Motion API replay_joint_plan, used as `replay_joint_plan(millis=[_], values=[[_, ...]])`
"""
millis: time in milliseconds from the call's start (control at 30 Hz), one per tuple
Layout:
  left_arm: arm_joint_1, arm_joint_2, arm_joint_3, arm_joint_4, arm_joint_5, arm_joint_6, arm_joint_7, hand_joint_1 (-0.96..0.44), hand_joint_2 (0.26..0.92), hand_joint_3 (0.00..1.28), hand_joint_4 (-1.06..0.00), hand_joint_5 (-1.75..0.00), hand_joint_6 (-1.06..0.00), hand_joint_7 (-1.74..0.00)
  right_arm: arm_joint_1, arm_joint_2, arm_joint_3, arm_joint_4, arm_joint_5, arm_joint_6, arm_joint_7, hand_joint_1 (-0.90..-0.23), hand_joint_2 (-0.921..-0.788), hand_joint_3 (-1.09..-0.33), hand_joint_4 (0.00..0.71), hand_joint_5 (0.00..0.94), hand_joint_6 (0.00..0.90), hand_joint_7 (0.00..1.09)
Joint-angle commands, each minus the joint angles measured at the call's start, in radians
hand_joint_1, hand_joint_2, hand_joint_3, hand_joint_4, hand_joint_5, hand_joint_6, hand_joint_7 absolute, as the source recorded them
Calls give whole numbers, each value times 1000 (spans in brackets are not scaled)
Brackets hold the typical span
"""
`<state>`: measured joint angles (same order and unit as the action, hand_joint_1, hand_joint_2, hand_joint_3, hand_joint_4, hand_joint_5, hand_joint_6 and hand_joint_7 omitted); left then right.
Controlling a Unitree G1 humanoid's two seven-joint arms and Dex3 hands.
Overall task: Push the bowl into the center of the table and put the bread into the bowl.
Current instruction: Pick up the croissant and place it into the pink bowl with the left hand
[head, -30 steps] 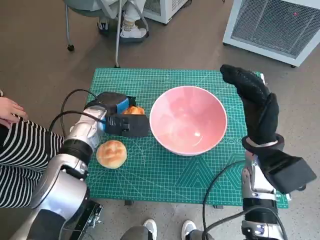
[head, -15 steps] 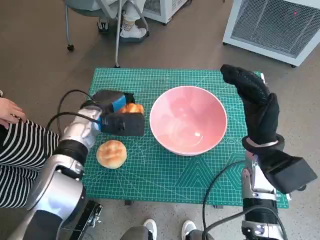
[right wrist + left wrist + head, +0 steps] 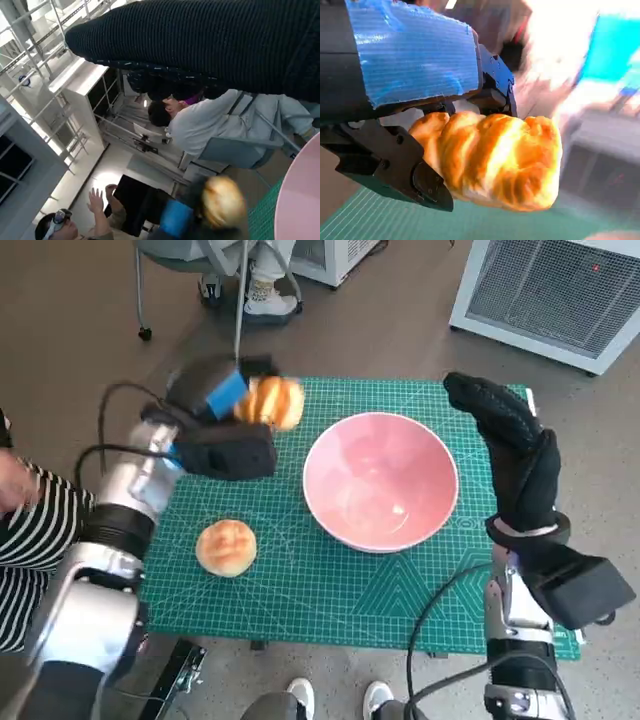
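The pink bowl (image 3: 381, 479) stands near the middle of the green mat (image 3: 330, 600). My left hand (image 3: 218, 408) holds a golden twisted bread (image 3: 271, 401) lifted above the mat's far left part, left of the bowl. Up close, the bread (image 3: 495, 159) is gripped between the black fingers (image 3: 405, 167) below the blue-taped back (image 3: 412, 55). A round bun (image 3: 226, 546) lies on the mat near the left front. My right hand (image 3: 512, 455) in its black glove stands upright beside the bowl's right rim, holding nothing; whether it touches the rim is unclear. The bowl's rim (image 3: 300, 195) and the lifted bread (image 3: 223, 201) show in the right wrist view.
A person in striped clothing (image 3: 35, 540) sits at the left of the table. A chair (image 3: 200, 255) with someone's feet is beyond the far edge, and a white ventilated unit (image 3: 550, 295) stands at the far right. People (image 3: 200, 120) appear in the right wrist view.
My left hand has lifted the twisted bread off the mat and raised it up and away. The bowl, the bun and my right hand have stayed put.
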<state>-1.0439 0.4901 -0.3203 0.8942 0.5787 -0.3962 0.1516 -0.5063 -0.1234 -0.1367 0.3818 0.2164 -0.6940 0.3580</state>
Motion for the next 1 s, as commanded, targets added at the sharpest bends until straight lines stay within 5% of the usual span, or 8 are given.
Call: replay_joint_plan(millis=[33,433,1000], values=[[85,-11,19,-186,-10,-26,23,1,917,28,-780,-1066,-631,-1162,26,-10,-2,-2,14,10,8,-694,-921,-731,155,2,65,419],[157,-71,-29,-341,19,-50,-61,1,919,23,-809,-1025,-612,-1181,23,-14,0,12,17,-1,6,-696,-921,-732,154,1,61,421],[69,-195,-122,-119,51,-106,-122,0,920,92,-701,-1208,-560,-1182,36,-22,-4,3,21,-3,5,-701,-921,-731,154,1,67,427]])
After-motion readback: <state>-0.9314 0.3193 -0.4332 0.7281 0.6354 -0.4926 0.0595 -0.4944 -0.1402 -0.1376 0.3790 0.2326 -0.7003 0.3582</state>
